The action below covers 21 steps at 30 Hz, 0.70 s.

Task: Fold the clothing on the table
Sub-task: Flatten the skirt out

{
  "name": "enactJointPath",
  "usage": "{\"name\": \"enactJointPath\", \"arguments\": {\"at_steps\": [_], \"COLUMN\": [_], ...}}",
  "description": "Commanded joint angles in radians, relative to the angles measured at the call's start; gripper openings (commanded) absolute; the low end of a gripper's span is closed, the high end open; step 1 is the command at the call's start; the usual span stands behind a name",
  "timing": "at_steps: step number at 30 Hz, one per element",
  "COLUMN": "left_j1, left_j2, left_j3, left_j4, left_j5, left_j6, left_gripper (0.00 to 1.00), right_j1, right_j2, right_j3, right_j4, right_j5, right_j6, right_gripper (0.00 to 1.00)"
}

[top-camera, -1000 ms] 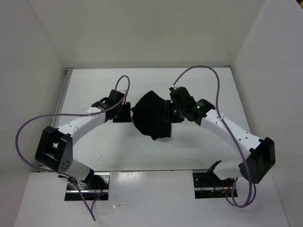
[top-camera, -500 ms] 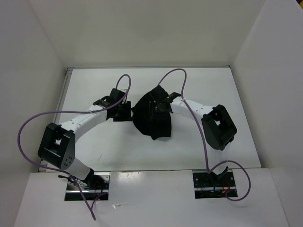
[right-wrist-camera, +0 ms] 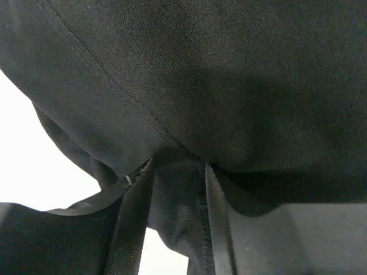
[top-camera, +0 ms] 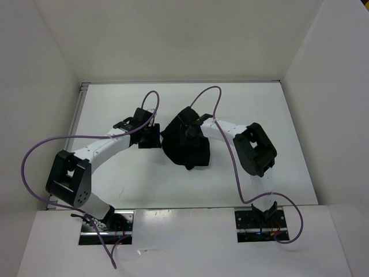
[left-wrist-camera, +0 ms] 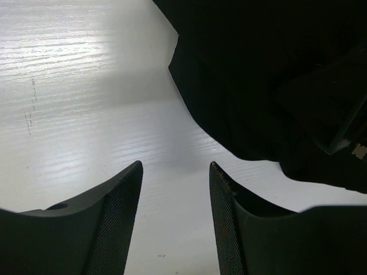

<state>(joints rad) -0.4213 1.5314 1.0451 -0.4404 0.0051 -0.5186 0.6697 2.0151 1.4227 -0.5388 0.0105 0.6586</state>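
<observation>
R gripper [right-wrist-camera: 172, 229] is part open around a fold of the black clothing [right-wrist-camera: 229, 86], fabric filling the gap betw. its fingers. L gripper [left-wrist-camera: 175, 217] stands wide, only white table [left-wrist-camera: 86, 86] betw. its fingers, just beside the clothing's edge. Clothing lies bunched mid-table.

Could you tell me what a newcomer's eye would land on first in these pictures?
The black clothing lies bunched in the middle of the white table, stark against it. The right tool reaches onto it with fabric gathered between its fingers, while the left tool stands open and empty just beside the garment's left edge.
</observation>
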Motion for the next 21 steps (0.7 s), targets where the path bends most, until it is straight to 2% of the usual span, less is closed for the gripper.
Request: {"name": "enactJointPath", "arguments": {"at_steps": [1, 4, 5, 7, 8, 11, 14, 17, 21], "left_j1": [0.006, 0.006, 0.006, 0.006, 0.006, 0.006, 0.006, 0.006, 0.006], "left_j2": [-0.034, -0.034, -0.034, -0.034, -0.034, -0.034, -0.034, -0.034, -0.034], "left_j3": [-0.003, -0.003, -0.003, -0.003, -0.003, -0.003, -0.003, -0.003, -0.003], "left_j4": [0.022, 0.022, 0.022, 0.022, 0.022, 0.022, 0.022, 0.022, 0.022], "left_j5": [0.012, 0.021, 0.021, 0.021, 0.021, 0.021, 0.012, 0.003, 0.003], "left_j6": [0.026, 0.026, 0.026, 0.026, 0.026, 0.026, 0.026, 0.026, 0.026], "left_gripper": [0.58, 0.58, 0.58, 0.58, 0.58, 0.58, 0.58, 0.58, 0.58], "right_j1": [0.002, 0.002, 0.002, 0.013, 0.025, 0.034, 0.034, 0.045, 0.045], "right_j2": [-0.042, -0.006, 0.010, 0.043, 0.043, 0.057, -0.036, -0.140, -0.184], "right_j3": [0.006, 0.005, 0.005, 0.005, 0.005, 0.005, 0.005, 0.085, 0.269], "right_j4": [-0.018, -0.029, -0.038, -0.026, -0.026, -0.016, -0.044, -0.121, -0.179], "right_j5": [0.086, 0.086, 0.069, 0.055, 0.055, 0.069, 0.126, 0.216, 0.304], "right_j6": [0.001, -0.023, -0.033, -0.033, -0.043, -0.043, -0.056, -0.088, -0.140], "right_gripper": [0.48, 0.48, 0.45, 0.33, 0.19, 0.00, 0.00, 0.00, 0.00]}}
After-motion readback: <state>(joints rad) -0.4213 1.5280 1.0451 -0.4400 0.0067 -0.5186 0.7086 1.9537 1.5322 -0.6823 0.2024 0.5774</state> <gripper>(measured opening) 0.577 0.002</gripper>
